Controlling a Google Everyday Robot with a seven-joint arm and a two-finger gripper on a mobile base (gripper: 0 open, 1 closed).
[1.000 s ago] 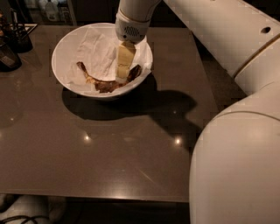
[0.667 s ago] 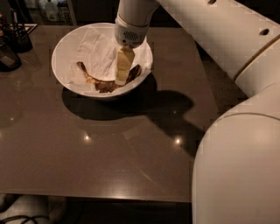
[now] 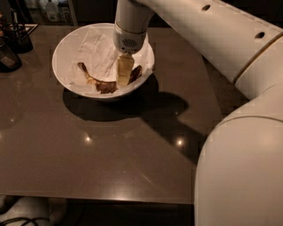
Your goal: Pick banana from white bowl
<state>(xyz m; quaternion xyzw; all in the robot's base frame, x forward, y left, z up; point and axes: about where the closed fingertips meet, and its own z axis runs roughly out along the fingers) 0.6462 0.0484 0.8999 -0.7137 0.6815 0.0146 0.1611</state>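
The white bowl (image 3: 66, 50) stands at the far left part of the dark table, lined with crumpled white paper (image 3: 97, 50). The banana (image 3: 104, 85), dark brown and curved, lies along the bowl's near inner side, its thin stem pointing up-left. My gripper (image 3: 124, 73) reaches down from above into the bowl and sits over the banana's right-hand part, hiding its middle there; the banana's right end shows just past it. The white arm runs from the gripper to the right and fills the lower right of the view.
Dark containers (image 3: 11, 42) stand at the table's left edge near the bowl. Bottles (image 3: 51, 9) sit beyond the table's far edge. The table's front edge (image 3: 97, 197) runs along the bottom. The arm casts a shadow right of the bowl.
My gripper has sunk a little lower into the bowl, closer onto the banana. The bowl and banana have stayed put.
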